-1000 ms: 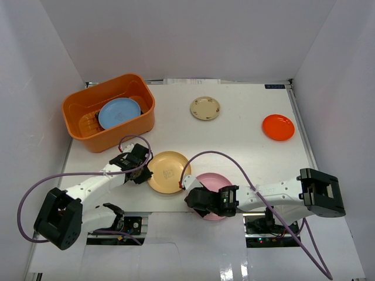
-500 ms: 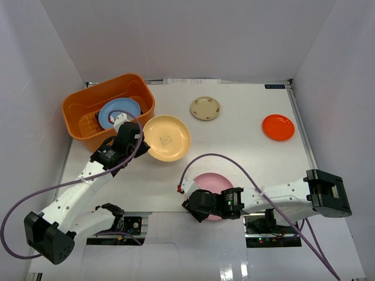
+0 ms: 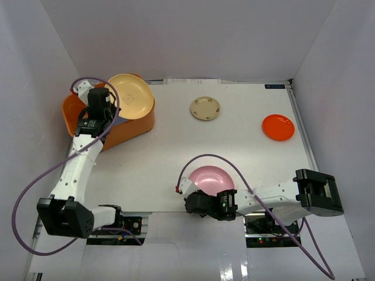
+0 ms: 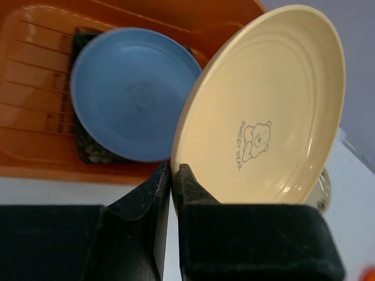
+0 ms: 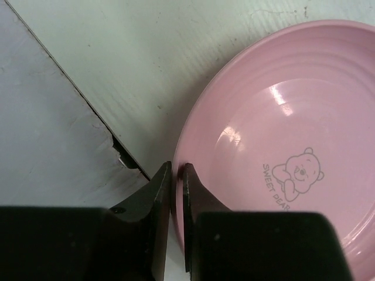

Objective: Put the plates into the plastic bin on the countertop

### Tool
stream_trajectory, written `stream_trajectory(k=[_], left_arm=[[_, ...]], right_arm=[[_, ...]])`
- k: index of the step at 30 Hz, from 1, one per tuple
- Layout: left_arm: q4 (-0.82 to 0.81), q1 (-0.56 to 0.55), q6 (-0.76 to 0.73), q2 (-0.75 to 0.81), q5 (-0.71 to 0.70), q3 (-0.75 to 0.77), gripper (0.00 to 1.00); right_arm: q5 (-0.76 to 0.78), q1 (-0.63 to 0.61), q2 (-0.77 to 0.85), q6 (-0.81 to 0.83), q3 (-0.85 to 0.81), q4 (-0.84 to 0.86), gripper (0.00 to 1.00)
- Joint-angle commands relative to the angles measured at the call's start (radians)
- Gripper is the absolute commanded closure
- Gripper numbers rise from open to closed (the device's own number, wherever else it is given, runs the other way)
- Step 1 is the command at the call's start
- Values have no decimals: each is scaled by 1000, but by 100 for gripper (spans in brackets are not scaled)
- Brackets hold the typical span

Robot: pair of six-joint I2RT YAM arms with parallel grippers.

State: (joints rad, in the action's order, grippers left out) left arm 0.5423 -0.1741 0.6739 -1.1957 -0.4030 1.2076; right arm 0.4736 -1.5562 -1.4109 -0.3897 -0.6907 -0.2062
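1. My left gripper point(image 4: 174, 171) had its jaws pinched almost together on the rim of the yellow plate point(image 4: 263, 111). It held the plate tilted on edge above the plastic bin point(image 3: 133, 130), at the far left corner of the countertop point(image 3: 246, 152).
2. Inside the bin, a blue plate point(image 4: 132, 91) lay flat on a black square plate point(image 4: 87, 153). The yellow plate hung over their right side, and part of it seemed to reach past the bin's rim.
3. I judged this to be the drop-off step for the yellow plate. The next move called for bringing it further over the blue plate, levelling and lowering it, then parting the jaws.
4. My right gripper point(image 5: 177, 170) was clamped narrowly on the near rim of the pink plate point(image 5: 293, 146), which sat at the near edge of the table, about the middle. I could not tell whether it had cleared the surface.
5. A small beige plate point(image 3: 205, 108) lay near the middle of the far edge, and an orange-red plate point(image 3: 278, 127) lay toward the far right corner. Neither gripper was near them, so 4 plates looked left to bin, counting the 2 in hand.
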Motion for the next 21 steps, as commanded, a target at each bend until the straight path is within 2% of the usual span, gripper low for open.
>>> stream_trajectory(k=[1,5,8,15,18,21], left_arm=[[-56,109,-4,-65,24,53,100],[-102,292,73,-120,157,49,100],[-102,370,105,-188,201,67,100],[-64,417,66,-361,207,112,100],[-56,417,62,-387,208,110,90],[-61,417,59,-378,217,96,66]], right_arm=[[8,-2,52,-29,22,28,92],[46,-2,113,-9,23,18,92],[65,-2,142,18,7,11,92],[77,2,138,164,-124,11,92],[85,19,122,253,-236,53,92],[79,51,89,330,-364,70,92]])
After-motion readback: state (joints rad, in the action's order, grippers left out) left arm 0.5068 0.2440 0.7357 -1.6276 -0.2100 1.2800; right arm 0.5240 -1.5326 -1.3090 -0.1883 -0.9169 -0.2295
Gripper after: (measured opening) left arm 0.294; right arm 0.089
